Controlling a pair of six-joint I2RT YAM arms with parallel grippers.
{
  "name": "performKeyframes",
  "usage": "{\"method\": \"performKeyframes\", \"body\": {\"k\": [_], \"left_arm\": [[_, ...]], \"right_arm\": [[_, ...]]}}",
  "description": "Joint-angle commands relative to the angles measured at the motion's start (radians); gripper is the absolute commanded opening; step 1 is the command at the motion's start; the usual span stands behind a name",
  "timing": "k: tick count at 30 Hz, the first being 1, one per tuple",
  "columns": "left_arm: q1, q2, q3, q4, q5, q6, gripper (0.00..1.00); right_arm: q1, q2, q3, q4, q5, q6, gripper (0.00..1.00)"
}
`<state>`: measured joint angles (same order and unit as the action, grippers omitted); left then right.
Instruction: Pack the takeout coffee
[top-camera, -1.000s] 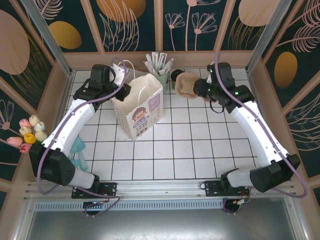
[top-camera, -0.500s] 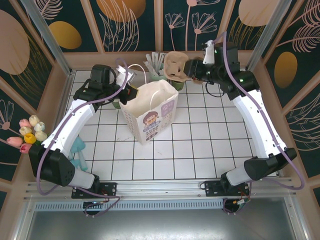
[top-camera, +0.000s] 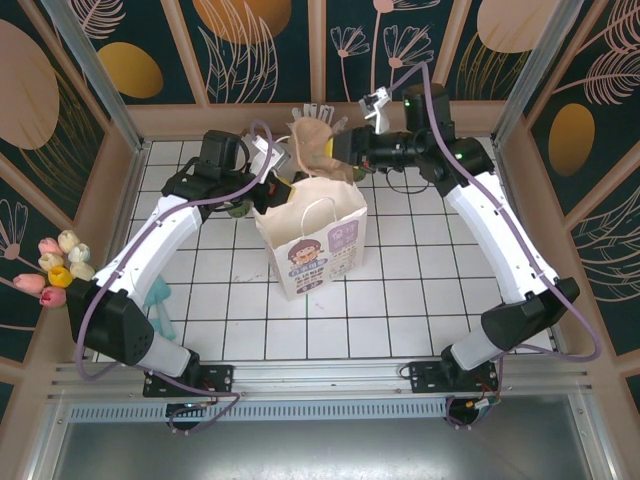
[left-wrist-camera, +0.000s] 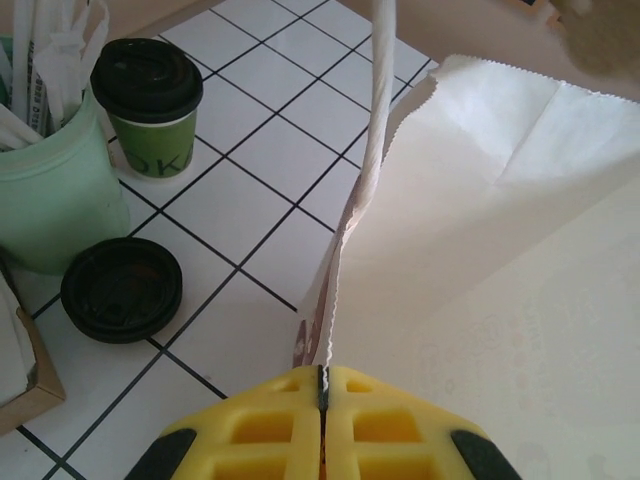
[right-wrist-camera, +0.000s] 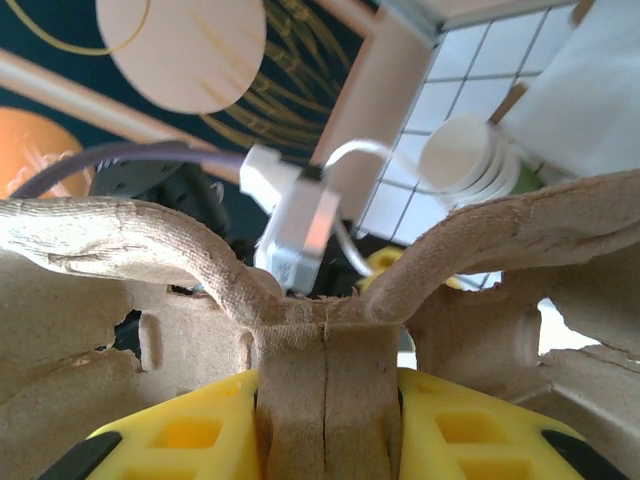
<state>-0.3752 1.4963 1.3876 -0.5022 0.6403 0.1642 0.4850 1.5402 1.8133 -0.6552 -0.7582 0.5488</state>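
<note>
Small green paper cup with black plastic lid upright on the white tiled table, beside a mint green holder.
The left gripper has its jaws pressed together on the rim of the white paper bag; the right gripper pinches a brown pulp cup carrier by the bag's open top. Wood-framed floral walls close three sides; bare tiles lie toward the arm bases.

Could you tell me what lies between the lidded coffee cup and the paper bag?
Bare white tiles, as the left wrist view shows: nothing stands between the lidded coffee cup and the paper bag.
</note>
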Motion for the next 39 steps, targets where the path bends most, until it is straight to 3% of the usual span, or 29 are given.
{"method": "performKeyframes", "body": {"k": [1,7,12,21,24,34,39], "left_arm": [[-0.002,-0.006,0.031,0.004,-0.01,0.009,0.0],[-0.002,-0.02,0.007,0.03,0.009,0.009,0.0],[-0.002,-0.007,0.004,0.027,0.025,0.012,0.0],[-0.002,-0.022,0.002,0.064,0.044,-0.005,0.0],[-0.003,-0.012,0.02,0.055,0.044,-0.032,0.06],[-0.002,0.036,0.068,0.027,0.02,-0.081,0.04],[-0.002,0.049,0.086,0.04,0.048,-0.109,0.12]], "right_arm": [[0.015,-0.006,-0.046,0.053,-0.092,0.056,0.32],[0.023,-0.025,-0.209,0.097,-0.127,0.093,0.32],[0.023,-0.004,-0.215,0.017,-0.089,0.025,0.33],[0.053,0.028,-0.203,-0.135,0.14,-0.049,0.33],[0.083,0.047,-0.179,-0.178,0.213,-0.072,0.32],[0.135,0.101,-0.136,-0.308,0.423,-0.108,0.31],[0.168,0.124,-0.125,-0.329,0.496,-0.096,0.31]]}}
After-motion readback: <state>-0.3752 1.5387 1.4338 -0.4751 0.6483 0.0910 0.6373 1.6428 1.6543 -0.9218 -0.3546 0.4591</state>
